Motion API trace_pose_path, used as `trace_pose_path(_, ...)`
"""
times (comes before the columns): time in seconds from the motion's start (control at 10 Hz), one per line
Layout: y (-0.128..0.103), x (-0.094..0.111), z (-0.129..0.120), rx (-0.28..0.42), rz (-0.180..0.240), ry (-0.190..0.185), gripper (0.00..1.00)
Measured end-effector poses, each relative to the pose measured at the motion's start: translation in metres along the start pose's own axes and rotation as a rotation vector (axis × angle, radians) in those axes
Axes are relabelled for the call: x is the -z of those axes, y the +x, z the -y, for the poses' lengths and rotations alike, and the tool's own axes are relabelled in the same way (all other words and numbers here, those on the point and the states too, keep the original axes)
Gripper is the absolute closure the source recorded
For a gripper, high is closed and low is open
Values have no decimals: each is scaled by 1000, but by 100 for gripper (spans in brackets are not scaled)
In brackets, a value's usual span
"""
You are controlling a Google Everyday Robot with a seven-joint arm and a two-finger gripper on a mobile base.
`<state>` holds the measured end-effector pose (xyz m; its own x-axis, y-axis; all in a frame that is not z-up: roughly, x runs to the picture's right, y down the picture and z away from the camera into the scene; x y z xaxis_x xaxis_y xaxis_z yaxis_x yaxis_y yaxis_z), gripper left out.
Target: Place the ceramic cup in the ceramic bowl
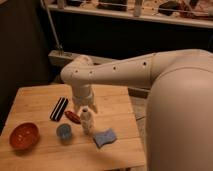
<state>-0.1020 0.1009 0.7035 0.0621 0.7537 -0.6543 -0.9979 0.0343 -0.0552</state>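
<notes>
The ceramic cup (63,131), small, round and blue-teal, stands on the wooden table (35,99) near its front. To its left sits the ceramic bowl (23,127), wide, shallow and red-orange, with nothing in it. My gripper (84,108) hangs from the white arm over the middle of the table, behind and to the right of the cup. It is just above a white bottle and its fingers stand apart, open, holding nothing. The cup and bowl are a short gap apart.
A white bottle (86,121) stands upright right of the cup. A small oblong red object (72,116) lies behind the cup, a black striped block (59,108) farther back, and a blue sponge (104,137) at the front right. A pale railing runs behind.
</notes>
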Motion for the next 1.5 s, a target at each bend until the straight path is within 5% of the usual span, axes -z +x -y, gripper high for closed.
trace_pose_path(0.7,0,0,0,0,0,0,35)
trace_pose_path(0.9,-3,9,0,7,31,10,35)
trace_pose_path(1.1,-9,59,0,45,172,85,35)
trace_pose_path(1.3,1,114,-16,81,312,104,35)
trace_pose_path(1.5,33,157,-48,151,403,87,35)
